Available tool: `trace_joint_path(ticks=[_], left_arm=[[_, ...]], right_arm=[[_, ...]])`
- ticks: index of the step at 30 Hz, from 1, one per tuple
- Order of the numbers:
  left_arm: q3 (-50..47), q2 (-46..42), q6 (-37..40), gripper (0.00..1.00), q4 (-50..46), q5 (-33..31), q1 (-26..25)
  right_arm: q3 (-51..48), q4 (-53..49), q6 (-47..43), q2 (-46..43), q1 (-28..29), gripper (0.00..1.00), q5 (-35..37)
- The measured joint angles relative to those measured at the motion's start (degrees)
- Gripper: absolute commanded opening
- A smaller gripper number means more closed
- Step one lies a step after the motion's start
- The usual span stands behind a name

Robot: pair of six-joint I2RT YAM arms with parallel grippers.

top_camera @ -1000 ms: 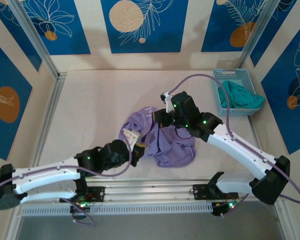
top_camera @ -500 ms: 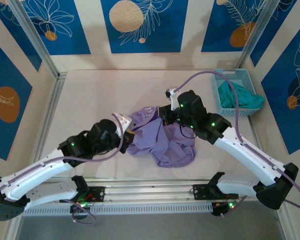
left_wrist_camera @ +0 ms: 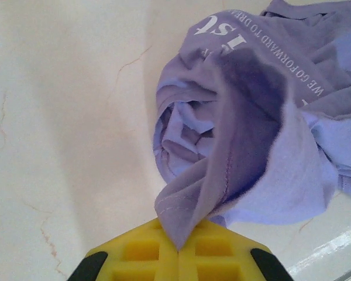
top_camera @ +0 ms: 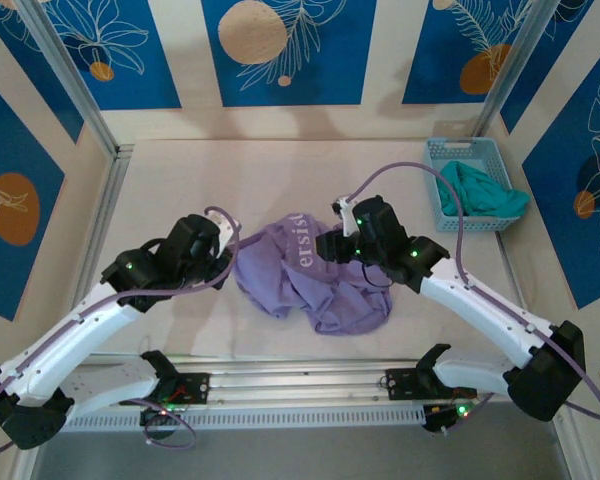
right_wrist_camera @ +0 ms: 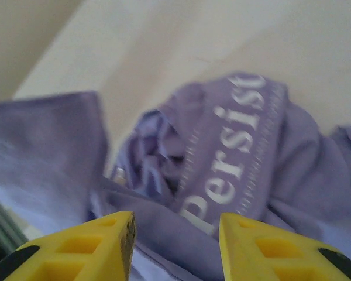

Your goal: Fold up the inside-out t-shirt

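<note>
The lavender t-shirt [top_camera: 310,280] lies crumpled mid-table with white lettering [top_camera: 302,252] facing up. My left gripper [top_camera: 226,258] is at the shirt's left edge. In the left wrist view the shirt [left_wrist_camera: 251,117] bunches ahead, and the yellow fingers [left_wrist_camera: 140,252] are shut on a stitched hem corner [left_wrist_camera: 181,216]. The left gripper [left_wrist_camera: 178,250] holds that corner well off the table. My right gripper [top_camera: 326,246] hovers over the shirt's upper middle. In the right wrist view it [right_wrist_camera: 175,234] stands open well above the "Persist" lettering [right_wrist_camera: 228,158], with nothing between its fingers [right_wrist_camera: 105,240].
A light blue basket [top_camera: 450,152] holding a teal-green garment [top_camera: 480,190] stands at the back right. Bare table [top_camera: 180,180] spreads left of and behind the shirt. A metal rail [top_camera: 310,385] runs along the near edge.
My left gripper has swung left and farther back, dragging the shirt's edge with it. The shirt has spread and rolled so its lettering shows. The right gripper has shifted slightly right.
</note>
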Motion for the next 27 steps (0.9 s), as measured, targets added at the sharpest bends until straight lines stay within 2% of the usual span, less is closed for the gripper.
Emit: trace_joint_path(ticks=[5,7,17,27], left_arm=[[0.00,-0.17,2.10,0.00,-0.22,-1.20,1.18],[0.00,-0.35,2.56,0.00,-0.17,-1.53,1.36],[-0.98,-1.03,4.04,0.00,0.59,-2.58,1.66],[-2.95,-1.95,4.07,0.00,1.86,-2.56,1.68]], right_arm=[[-4.31,-1.73,2.01,2.38,-7.26,0.46,0.83],[-5.11,-1.75,2.49,4.76,-8.17,0.47,0.98],[-4.74,0.61,3.15,19.96,-6.45,0.53,-0.79],[1.07,5.25,3.15,24.33,-2.84,0.54,0.00]])
